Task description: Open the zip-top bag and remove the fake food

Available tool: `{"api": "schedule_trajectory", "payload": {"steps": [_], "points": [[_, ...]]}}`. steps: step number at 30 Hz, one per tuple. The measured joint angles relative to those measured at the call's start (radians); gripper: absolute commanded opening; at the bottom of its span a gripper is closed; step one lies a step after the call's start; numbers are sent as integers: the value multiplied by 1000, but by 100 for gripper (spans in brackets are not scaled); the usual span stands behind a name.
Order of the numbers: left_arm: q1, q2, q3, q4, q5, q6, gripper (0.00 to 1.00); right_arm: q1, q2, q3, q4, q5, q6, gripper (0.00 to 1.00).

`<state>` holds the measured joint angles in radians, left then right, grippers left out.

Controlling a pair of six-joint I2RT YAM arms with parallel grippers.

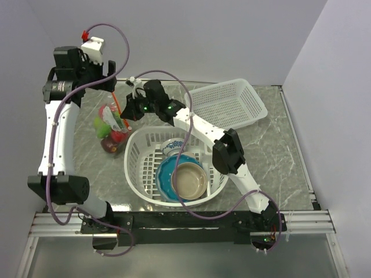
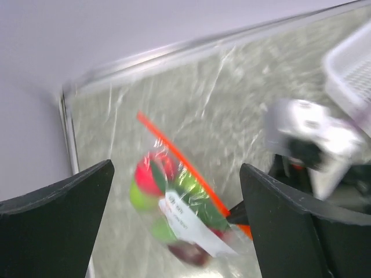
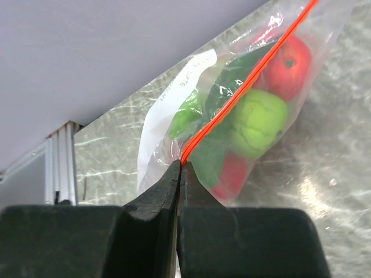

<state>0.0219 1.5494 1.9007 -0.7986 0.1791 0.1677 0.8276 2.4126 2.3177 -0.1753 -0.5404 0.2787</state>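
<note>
**Strip pinched at one end, free length lying under the spread left jaws**

The zip-top bag (image 1: 112,124) was seen just off the far-left rim of the round basket (image 1: 130,145), with the fake food (image 3: 258,124), red, green and dark pieces, bunched inside its clear film. Whether its underside was resting on the tabletop (image 1: 272,150) could not be told.

The red-orange zip strip (image 3: 243,92) gave the bag's long axis. It was shown running straight out from the right gripper (image 3: 181,171) and away from the basket toward the far wall. The right jaws were pressed together on the basket-side end of that strip, so the pouch and its contents lay ahead of them.

The left gripper (image 2: 177,168) was held above the bag, on its side away from the basket. Its jaws were spread wide and nothing was caught in them. In the left wrist view the strip was seen crossing the gap between them on a slant.

The free far end of the strip was judged to lie nearer the left arm. A grip on one lip there, set across the strip, was judged to be what the opening would depend on.
</note>
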Motion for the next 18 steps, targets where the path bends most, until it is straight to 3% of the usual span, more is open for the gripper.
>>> {"api": "schedule_trajectory", "payload": {"steps": [6,9,14,18], "points": [[3,-208,-278,207,220,115,97,0,-15,1,-1,26,-85,0],[33,-187,-236,251,319,52,97,0,-29,21,-10,63,-151,0],[182,-86,-171,351,390,-116,99,5,-89,34,-8,140,-303,0],[249,-19,-172,342,515,-120,96,11,-141,33,3,159,-397,0]]}}
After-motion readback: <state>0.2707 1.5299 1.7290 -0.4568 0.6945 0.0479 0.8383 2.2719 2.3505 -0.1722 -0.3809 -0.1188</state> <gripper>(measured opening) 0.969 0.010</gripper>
